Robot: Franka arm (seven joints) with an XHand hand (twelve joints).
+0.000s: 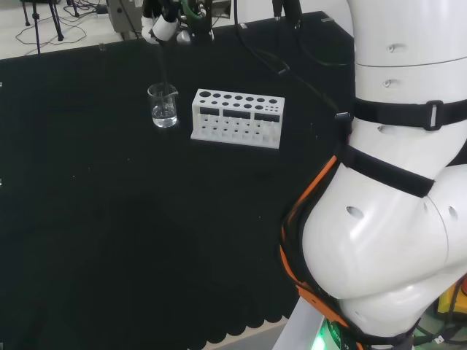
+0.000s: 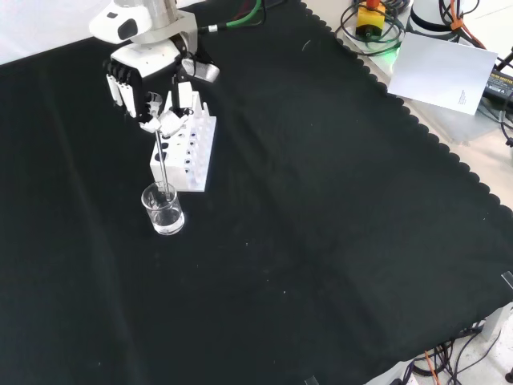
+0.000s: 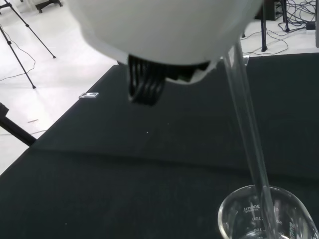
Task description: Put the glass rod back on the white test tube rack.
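Note:
The hand [image 2: 148,84] hovers above the glass beaker [image 2: 163,209] and pinches the top of the clear glass rod [image 2: 160,164]. The rod hangs nearly upright with its lower end inside the beaker, as the wrist view shows with the rod [image 3: 247,119] running down into the beaker [image 3: 269,214]. In the head view the hand [image 1: 162,25] sits at the top, over the beaker [image 1: 163,106] with a little clear liquid. The white test tube rack [image 1: 237,118] lies just right of the beaker there; in the front view the rack [image 2: 187,146] stands right behind the beaker.
The arm's large white links [image 1: 394,182] take up the head view's right side. Cables and gear [image 2: 377,20] and a sheet of paper [image 2: 447,68] lie beyond the cloth's scalloped edge at the front view's upper right. Tripod legs [image 1: 40,22] stand on the floor behind the bench.

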